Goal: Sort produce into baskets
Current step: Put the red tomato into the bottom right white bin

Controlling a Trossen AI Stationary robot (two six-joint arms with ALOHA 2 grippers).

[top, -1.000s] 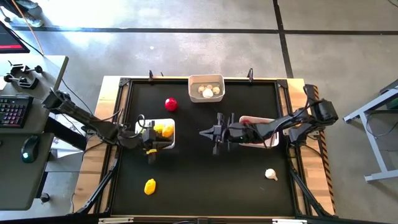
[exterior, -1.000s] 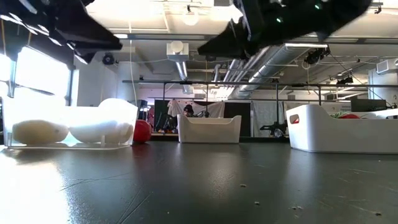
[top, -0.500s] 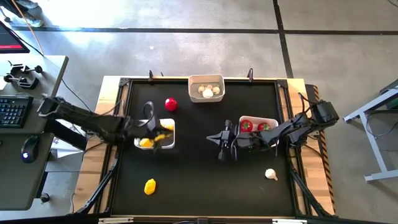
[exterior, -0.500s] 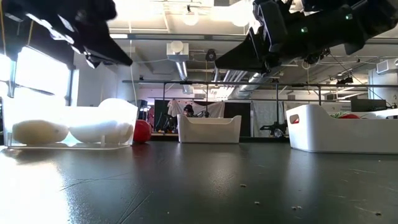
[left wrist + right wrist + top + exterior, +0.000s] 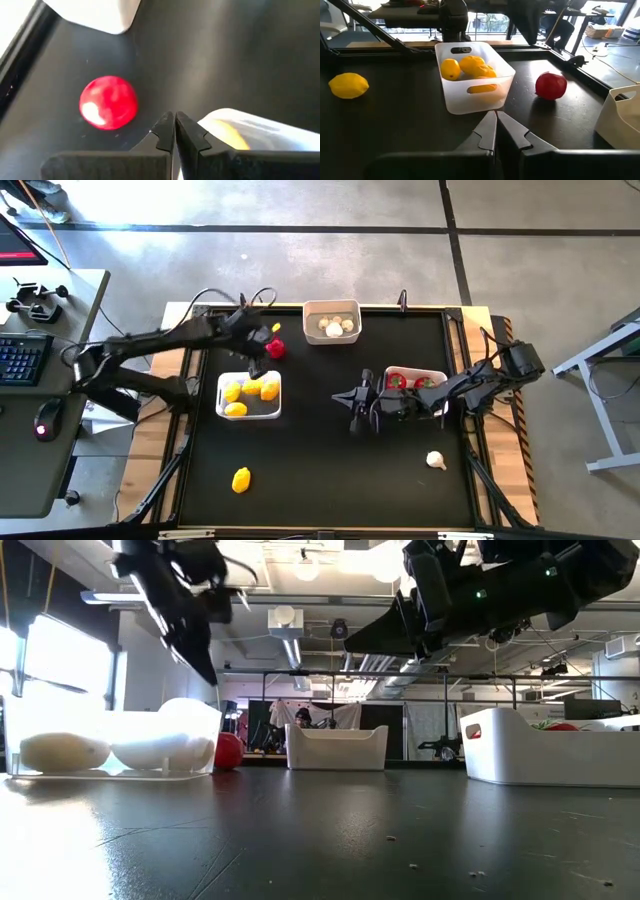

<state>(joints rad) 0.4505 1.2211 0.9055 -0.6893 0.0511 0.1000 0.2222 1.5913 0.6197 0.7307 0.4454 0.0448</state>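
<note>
A red tomato (image 5: pixel 274 348) (image 5: pixel 108 102) lies loose on the black table at the far left. My left gripper (image 5: pixel 258 362) (image 5: pixel 174 120) hangs shut just beside it, slanting down and touching nothing. The left basket (image 5: pixel 249 394) (image 5: pixel 472 75) holds four yellow lemons. The far basket (image 5: pixel 331 321) holds white garlic bulbs, and the right basket (image 5: pixel 415 385) holds two tomatoes. One lemon (image 5: pixel 241 479) and one garlic bulb (image 5: pixel 435 460) lie loose near the front. My right gripper (image 5: pixel 350 402) (image 5: pixel 496 117) is shut and empty above the table's middle.
A raised frame (image 5: pixel 190 330) borders the black table. Bare table lies between the three baskets and along the near edge. A desk with a keyboard (image 5: pixel 20 358) stands off the table's left side.
My left gripper has swung from the near side of the left basket toward the far edge and up, and now stands beside the loose tomato. My right gripper has drawn off the right basket a little toward the near edge, uncovering the tomatoes in it.
</note>
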